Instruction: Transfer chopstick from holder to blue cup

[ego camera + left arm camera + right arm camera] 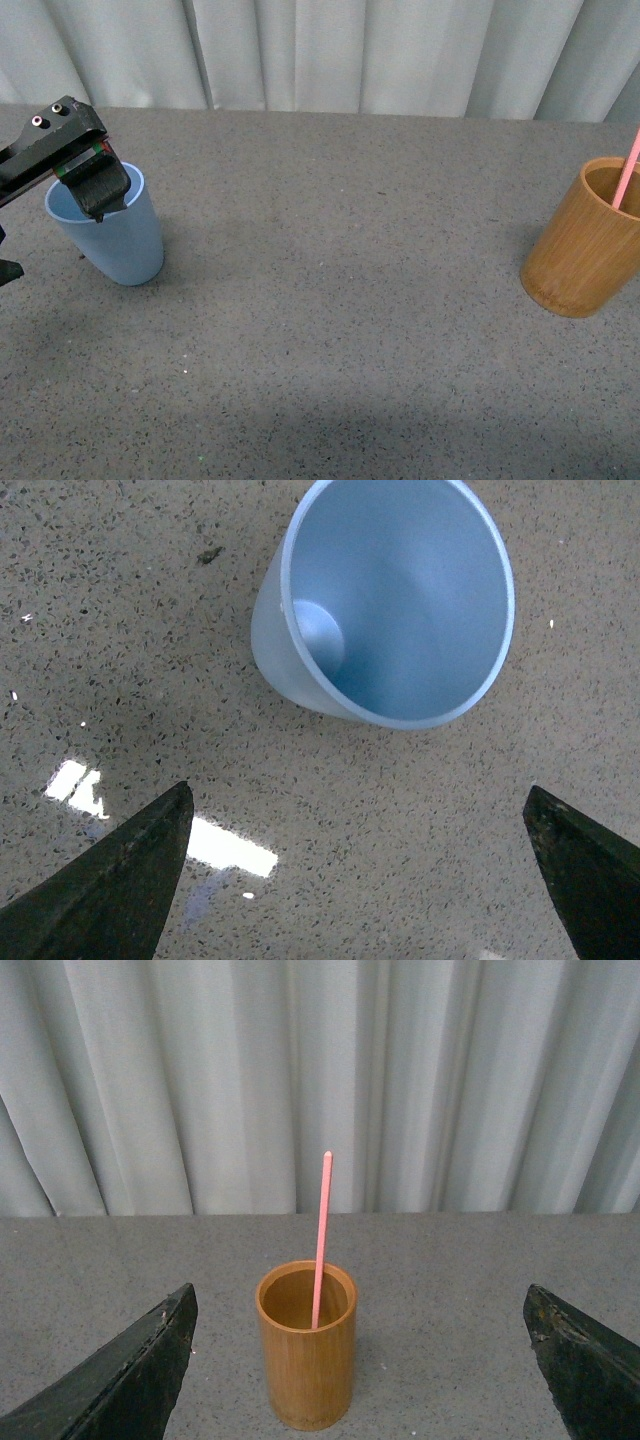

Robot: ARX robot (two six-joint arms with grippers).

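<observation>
One pink chopstick (pixel 320 1240) is leaning inside the bamboo holder (pixel 305 1370), well apart from both open pincers.
Speckled grey table (pixel 340 330) is carrying the holder at right and the blue cup (pixel 125 245) at left. Left gripper (pixel 100 195) is hovering over the cup, jaws spread; right gripper (pixel 360 1360) is facing the holder, jaws spread, gripping nothing. Only the right wrist view is showing the chopstick's tip.

The table (pixel 330 330) is a grey, dark-speckled slab, and the left wrist view shows it glossy enough to throw back bright patches of light. Two things stand upright on it. One is a bamboo holder (pixel 580 250). The other is a blue cup (pixel 120 245), well apart from the holder, far to its left.
</observation>
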